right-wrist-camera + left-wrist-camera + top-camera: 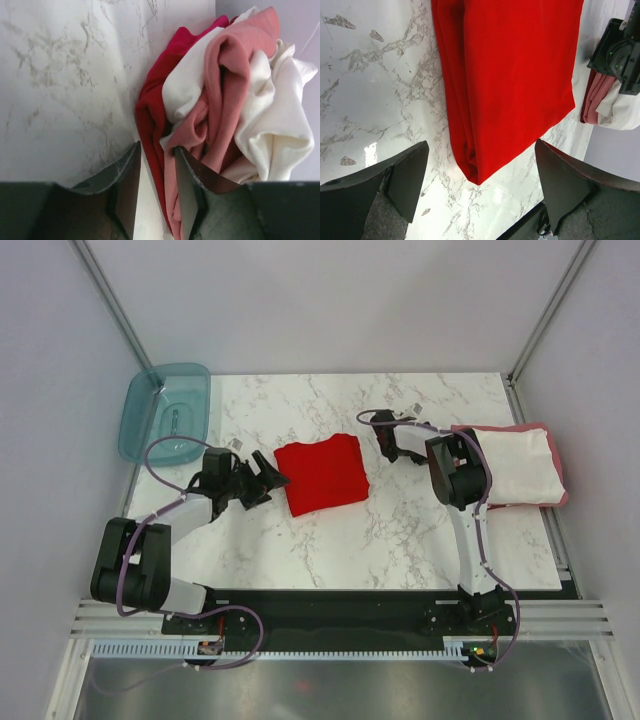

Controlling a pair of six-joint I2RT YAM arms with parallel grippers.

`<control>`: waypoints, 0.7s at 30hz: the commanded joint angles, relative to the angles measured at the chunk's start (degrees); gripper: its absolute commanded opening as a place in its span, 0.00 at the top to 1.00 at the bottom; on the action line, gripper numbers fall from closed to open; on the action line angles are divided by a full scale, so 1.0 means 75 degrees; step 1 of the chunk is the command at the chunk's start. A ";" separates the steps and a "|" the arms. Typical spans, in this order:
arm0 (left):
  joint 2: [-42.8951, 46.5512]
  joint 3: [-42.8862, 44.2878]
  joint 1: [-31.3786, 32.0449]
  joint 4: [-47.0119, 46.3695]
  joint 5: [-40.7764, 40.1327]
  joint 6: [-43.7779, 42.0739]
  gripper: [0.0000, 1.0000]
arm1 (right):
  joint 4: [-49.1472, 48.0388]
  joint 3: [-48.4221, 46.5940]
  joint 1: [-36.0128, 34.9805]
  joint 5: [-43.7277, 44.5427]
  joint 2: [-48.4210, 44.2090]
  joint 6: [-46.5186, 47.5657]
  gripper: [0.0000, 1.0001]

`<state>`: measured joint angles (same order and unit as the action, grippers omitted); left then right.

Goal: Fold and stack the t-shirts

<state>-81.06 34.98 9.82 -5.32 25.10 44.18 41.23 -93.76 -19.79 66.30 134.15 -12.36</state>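
Right fingers (pixel 190 185) flank pink shirt (pixel 225 90) edge (hidden overhead).

Bright red t-shirt (pixel 322 474), white t-shirt (pixel 515 465), dull pinkish-red t-shirt (pixel 230 80), translucent teal tub (pixel 165 412), grey-veined white marble table (pixel 400 540)

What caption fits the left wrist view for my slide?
Left claw, open, frames a corner of the folded red t-shirt on the marble table; pink shirt and white shirt beyond.
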 commanded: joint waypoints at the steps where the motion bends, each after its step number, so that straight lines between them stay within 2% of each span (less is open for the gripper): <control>1: -0.0067 0.0211 0.0003 -0.0228 0.0169 0.0121 0.06 | 0.0338 -0.0565 0.0330 0.0195 0.0348 -0.0039 0.59; 3: -0.0102 0.0211 0.0003 -0.0205 0.0168 0.0109 0.07 | 0.0408 -0.0612 0.0505 0.0195 0.0418 -0.0133 0.62; 4: -0.0137 0.0222 0.0003 -0.0204 0.0169 0.0120 0.07 | 0.0455 -0.0636 0.0576 0.0218 0.0430 -0.0168 0.72; 8: -0.0196 0.0246 0.0003 -0.0204 0.0227 0.0121 0.07 | 0.0572 -0.0694 0.0600 0.0394 0.0454 -0.0274 0.83; 10: -0.0196 0.0258 0.0003 -0.0193 0.0215 0.0109 0.08 | 0.0643 -0.0753 0.0600 0.0243 0.0419 -0.0344 0.97; 11: -0.0196 0.0258 0.0003 -0.0193 0.0204 0.0120 0.08 | 0.0643 -0.0742 0.0530 0.0172 0.0384 -0.0379 1.00; 17: -0.0220 0.0257 0.0003 -0.0193 0.0169 0.0086 0.08 | 0.0631 -0.0811 -0.0300 0.0008 0.0021 -0.0461 1.00; 21: -0.0266 0.0269 0.0003 -0.0193 0.0110 0.0062 0.08 | 0.0759 -0.1221 -0.0806 -0.1092 -0.0097 -0.0648 1.00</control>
<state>-82.48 35.09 9.82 -5.32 25.65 44.16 47.44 -98.43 -21.30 65.80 136.68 -14.74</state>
